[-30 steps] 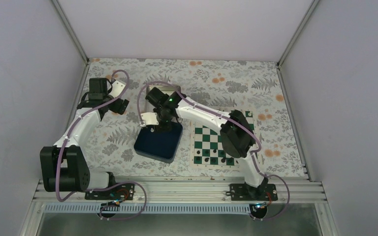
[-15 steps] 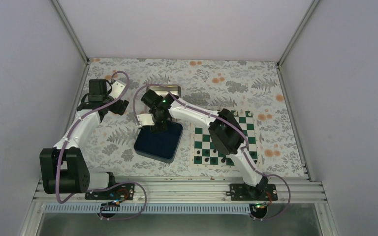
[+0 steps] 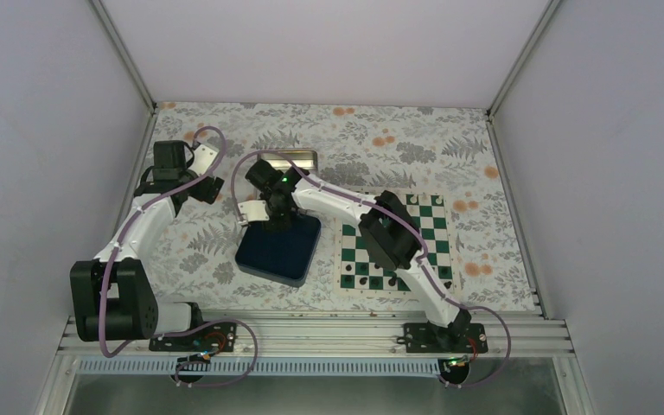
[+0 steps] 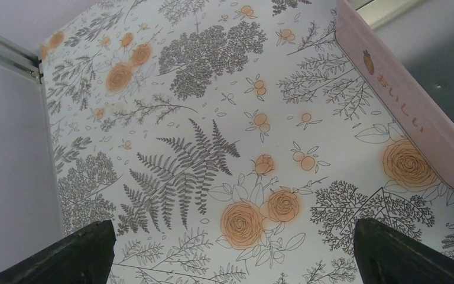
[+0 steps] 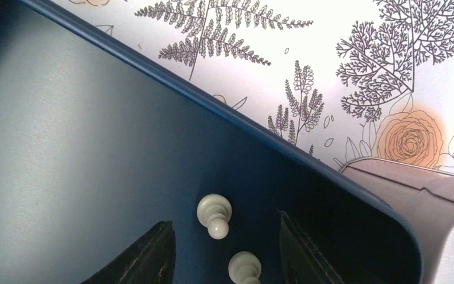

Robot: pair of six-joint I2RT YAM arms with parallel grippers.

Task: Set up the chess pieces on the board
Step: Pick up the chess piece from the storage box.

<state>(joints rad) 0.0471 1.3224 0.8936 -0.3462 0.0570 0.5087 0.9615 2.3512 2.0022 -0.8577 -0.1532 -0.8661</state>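
The right gripper (image 5: 223,226) stood open around a pawn (image 5: 214,214) in the tray (image 5: 94,118). The pawn was probably light and slippery, best pinched at its stem. The left gripper (image 4: 233,228) gaped empty.

The right tool (image 3: 275,225) has shifted left over the dark blue tray (image 3: 277,258), uncovering the tin (image 3: 298,159).

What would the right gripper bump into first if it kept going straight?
Probably the pale pawns lying in the blue tray right ahead of the right gripper; depth is hard to judge.
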